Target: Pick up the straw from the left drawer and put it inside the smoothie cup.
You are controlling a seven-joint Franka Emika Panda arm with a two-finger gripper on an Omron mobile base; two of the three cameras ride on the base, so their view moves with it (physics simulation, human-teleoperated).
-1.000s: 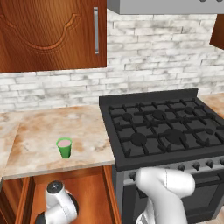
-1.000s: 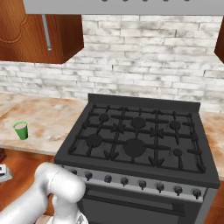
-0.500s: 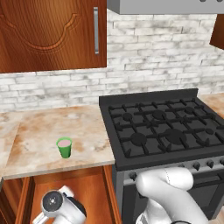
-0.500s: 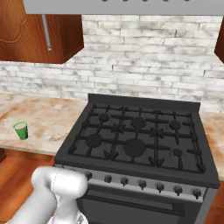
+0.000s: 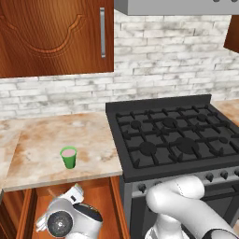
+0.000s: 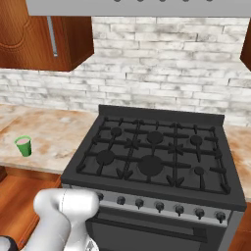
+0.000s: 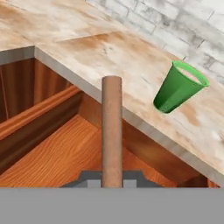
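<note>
The straw (image 7: 112, 131) is clamped upright in the closed gripper (image 7: 112, 178) above the open left drawer (image 7: 57, 157); the smoothie cup (image 7: 178, 87) is seen on the counter (image 7: 109, 57)

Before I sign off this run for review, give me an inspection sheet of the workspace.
Surface: marbled counter, beside a black stove.
Job's things: green cup upright on the counter; straw held over the open drawer, not yet in the cup.
Clutter: nothing seen.
Grippers: gripper shut on the straw, above the drawer.
Cables: nothing seen.
Surroundings: brick wall, wooden cabinet.
</note>
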